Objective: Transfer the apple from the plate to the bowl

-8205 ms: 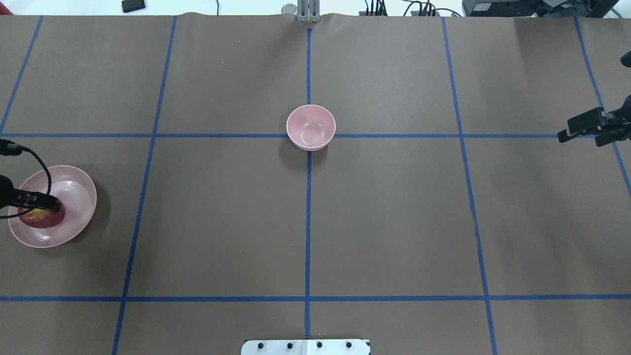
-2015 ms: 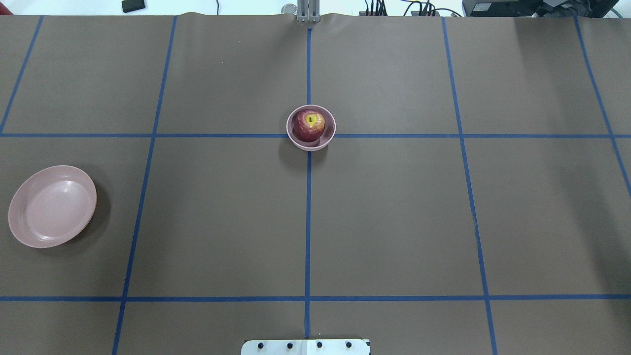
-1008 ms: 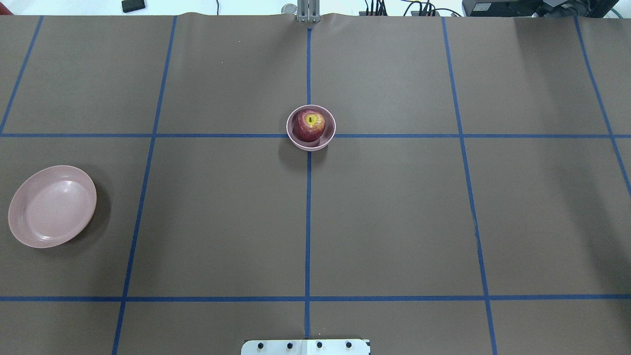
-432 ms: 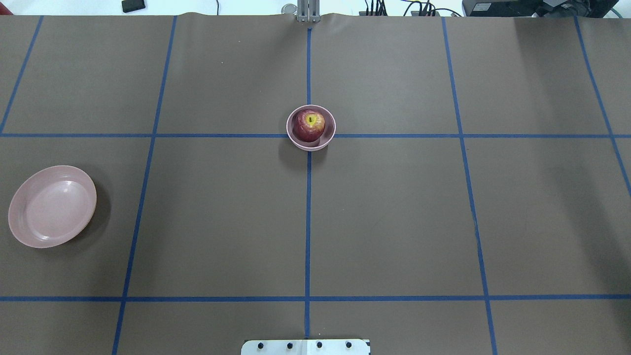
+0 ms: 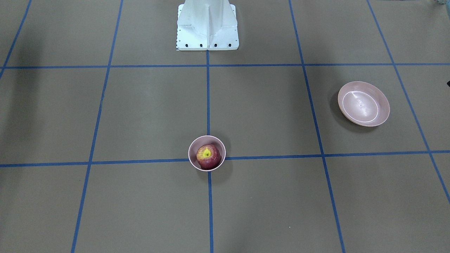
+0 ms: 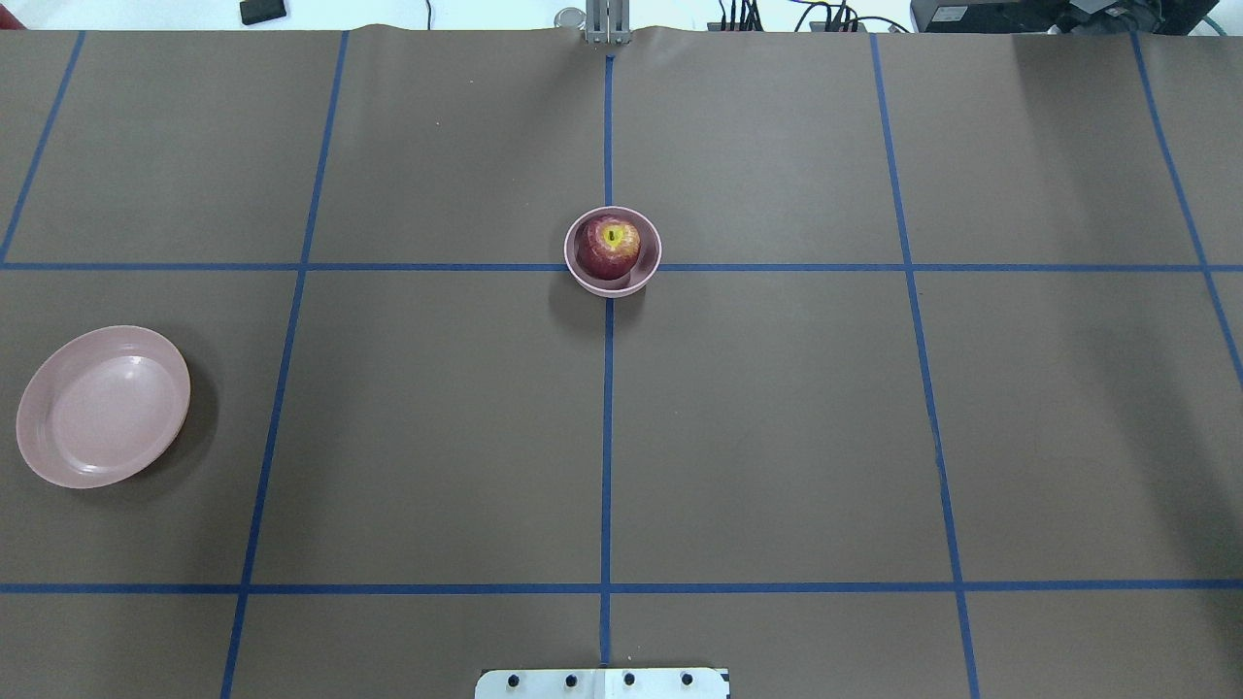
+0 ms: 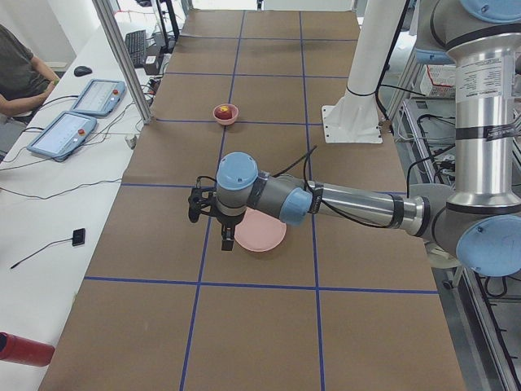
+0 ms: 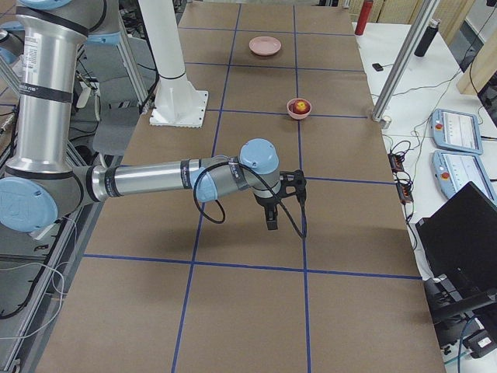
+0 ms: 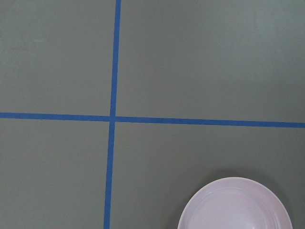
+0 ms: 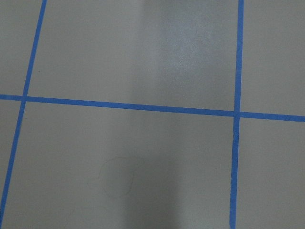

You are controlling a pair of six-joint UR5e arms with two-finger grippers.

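Observation:
The dark red apple (image 6: 610, 249) sits stem-up inside the small pink bowl (image 6: 654, 255) at the table's centre cross; it also shows in the front-facing view (image 5: 208, 156) in the bowl (image 5: 192, 154). The wide pink plate (image 6: 102, 406) lies empty at the table's left side, and its white ring shows in the front-facing view (image 5: 364, 103). The left gripper (image 7: 227, 238) hangs above the plate's edge (image 7: 269, 238); I cannot tell if it is open. The right gripper (image 8: 271, 221) hangs over bare table at the other end; I cannot tell its state. Neither gripper is in the overhead view.
The white robot base (image 5: 207, 26) stands at the table's robot side. Blue tape lines cross the brown cover. Teach pendants (image 7: 81, 114) and a seated person (image 7: 16, 69) are off the far edge. A red bottle (image 7: 23, 349) lies beside the table.
Since 8.2 s ago the apple has gone from the plate to the bowl, and both grippers have left the overhead view. Nothing has moved over the last 2 s.

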